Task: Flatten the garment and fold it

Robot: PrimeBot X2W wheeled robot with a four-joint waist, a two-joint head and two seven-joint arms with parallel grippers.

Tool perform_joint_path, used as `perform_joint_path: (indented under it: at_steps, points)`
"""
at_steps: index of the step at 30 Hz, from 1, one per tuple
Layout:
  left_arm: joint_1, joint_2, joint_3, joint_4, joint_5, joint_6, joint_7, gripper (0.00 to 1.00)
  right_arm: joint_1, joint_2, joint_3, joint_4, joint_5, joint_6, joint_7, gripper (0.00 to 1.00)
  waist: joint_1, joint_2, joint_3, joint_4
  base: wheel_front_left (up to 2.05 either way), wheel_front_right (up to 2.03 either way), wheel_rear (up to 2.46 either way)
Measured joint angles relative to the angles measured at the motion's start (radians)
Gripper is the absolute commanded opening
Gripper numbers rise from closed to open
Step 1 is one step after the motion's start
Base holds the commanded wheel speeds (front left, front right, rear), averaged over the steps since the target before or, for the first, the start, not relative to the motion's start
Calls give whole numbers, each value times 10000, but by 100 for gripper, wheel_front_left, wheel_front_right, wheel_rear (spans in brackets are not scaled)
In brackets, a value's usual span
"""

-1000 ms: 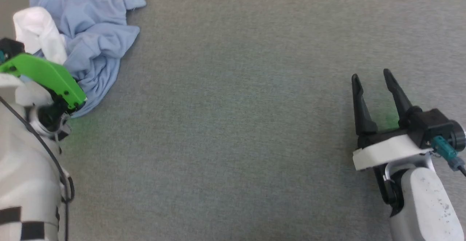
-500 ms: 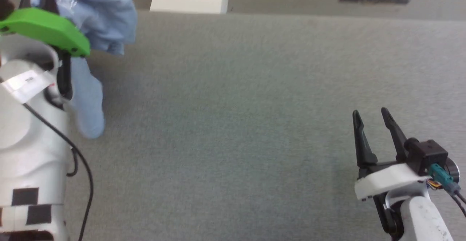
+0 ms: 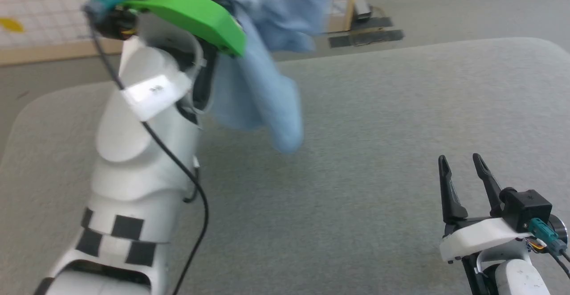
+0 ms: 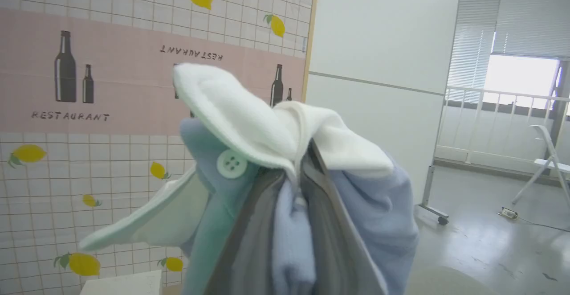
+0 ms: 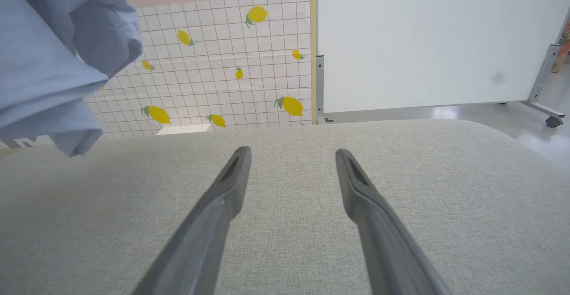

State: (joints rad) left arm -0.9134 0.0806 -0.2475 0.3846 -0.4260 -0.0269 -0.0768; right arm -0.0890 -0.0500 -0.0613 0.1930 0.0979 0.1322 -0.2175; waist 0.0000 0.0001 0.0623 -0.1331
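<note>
The garment [image 3: 267,63], a light blue shirt, hangs bunched in the air above the far left part of the table, its lowest fold just above the surface. In the left wrist view its white collar [image 4: 249,121] and a white button [image 4: 231,164] drape over my left gripper [image 4: 291,183], which is shut on the fabric. The raised left arm with its green bracket [image 3: 191,12] stands in front of the shirt. My right gripper [image 3: 458,159] moves, raised above the table, at the near right, open and holding nothing [image 5: 291,152]. The shirt [image 5: 44,63] hangs far to its left.
The grey fabric-covered table [image 3: 378,130] has rounded far corners. Beyond its far edge stand a lemon-patterned tiled wall panel [image 5: 231,63], a white partition on castors [image 5: 423,41] and a small white box [image 5: 182,129]. A folding chair [image 4: 550,161] stands on the floor.
The head camera has tilted up. My left arm has lifted the shirt from the table's far left and swung it rightward, so it now hangs in the air. The right gripper stays open.
</note>
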Motion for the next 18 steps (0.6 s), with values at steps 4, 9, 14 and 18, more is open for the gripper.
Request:
perform_joint_path:
  at_steps: [4,9,14,18]
  points:
    - [518,-209,-700,334,-581,-140,773,0,47,0,-17,-176,-10,0,107,100,0,0,-194,-536,0,0,0]
    - [1824,-280,-1778,1315,-1304,-159,2562,0,132,-4,-100,-355,-8,0,165,100,0,0,-278,-1023,0,0,0]
    - [2751,-313,-2855,2556,-1522,-96,4410,0,172,-4,-98,-410,6,0,209,100,0,0,-84,-1149,0,0,0]
    - [3255,-322,-3256,3196,-1659,-13,5381,0,173,-4,-25,-416,21,0,209,100,0,0,56,-1068,0,0,0]
